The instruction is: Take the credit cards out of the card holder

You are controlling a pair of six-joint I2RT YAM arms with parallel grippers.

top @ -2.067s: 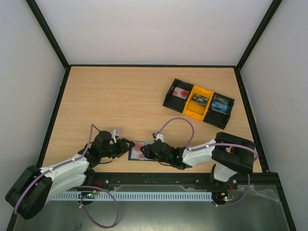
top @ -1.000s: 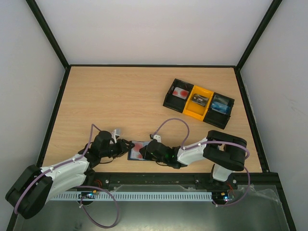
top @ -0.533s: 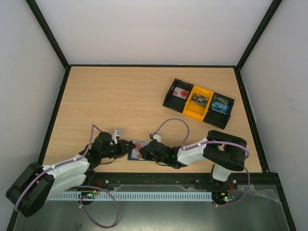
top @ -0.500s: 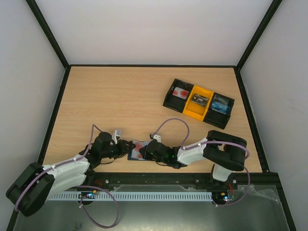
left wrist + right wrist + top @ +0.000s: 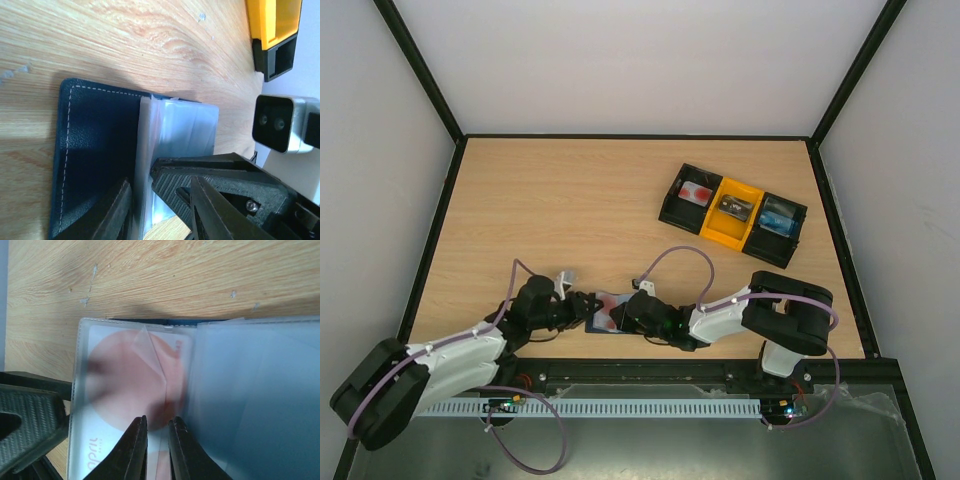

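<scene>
Card holder (image 5: 97,150): a navy folding wallet lying open on the wooden table (image 5: 570,220), well apart from the black-and-yellow tray (image 5: 724,236), to the tray's left and nearer the arm bases than the tray is.
Cover: dark grained navy, with a pale dashed seam running along its edge.
Clear sleeves (image 5: 255,390): frosted plastic leaves spread over the inside of the holder.
Pinkish-white card (image 5: 125,385): tucked in a see-through pocket of the holder, its large red round spot showing through the plastic; not yet out.
Right gripper (image 5: 156,422): at the end of the holder nearer the tray. Its fingers (image 5: 136,445) are drawn almost together with only a slit between them, and the tips sit over the card's red spot. Whether they press on it or hang just above cannot be told.
Left gripper (image 5: 584,306): at the end of the holder farthest from the tray. Its fingers (image 5: 116,215) stand parted, one over the navy cover, with the sleeves' edge between them. Whether they clamp the holder cannot be told.
Both grippers: facing each other across the holder, close together.
Tray: three compartments, yellow in the middle and black either side, each with a small item inside: one white with red spots, one dark, one blue.
</scene>
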